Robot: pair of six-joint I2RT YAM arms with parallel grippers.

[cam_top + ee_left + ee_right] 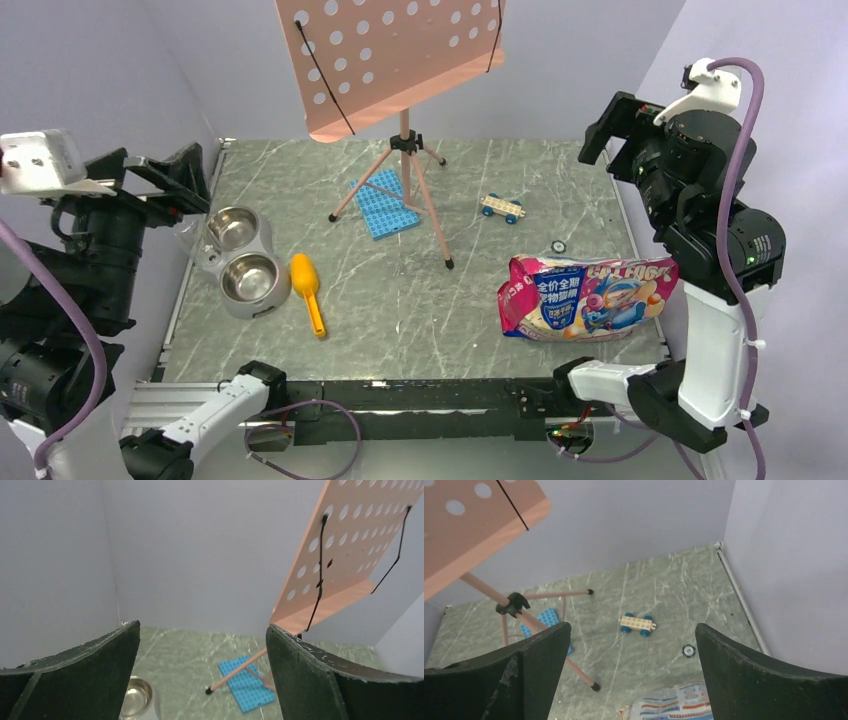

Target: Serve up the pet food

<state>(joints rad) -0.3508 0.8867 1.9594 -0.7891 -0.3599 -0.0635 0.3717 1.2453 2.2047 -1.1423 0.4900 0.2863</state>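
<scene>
Nearest me, along the front edge of the table (pixel 420 300), the two arm bases are sitting side by side, and both arms are rearing up high at the table's outer edges. On the left side, the left gripper (pixel 202 626) is hanging in the air beside a steel double bowl (pixel 215 262), aiming at the back wall with a slight upward tilt. Its jaws are standing wide apart, gripping nothing. Over on the right, the right gripper (pixel 633 625) is hovering above the far right edge, tilting down toward the table's far half, jaws likewise spread wide and gripping nothing.

No pet food is showing loose in any view, so I cannot tell where it is or which way it is lying. A pink-and-blue foil bag (pixel 585 297) is lying flat near the right front corner, its long axis running left to right. A yellow scoop (pixel 308 290) is lying just beside the double bowl, its cup end pointing away and its handle running toward the front edge.

Further back, a pink music stand (pixel 400 60) is standing on its tripod with a blue building plate (pixel 385 205) under its legs, and a small toy car (pixel 501 208) and a loose wheel (pixel 559 246) are sitting to its right
</scene>
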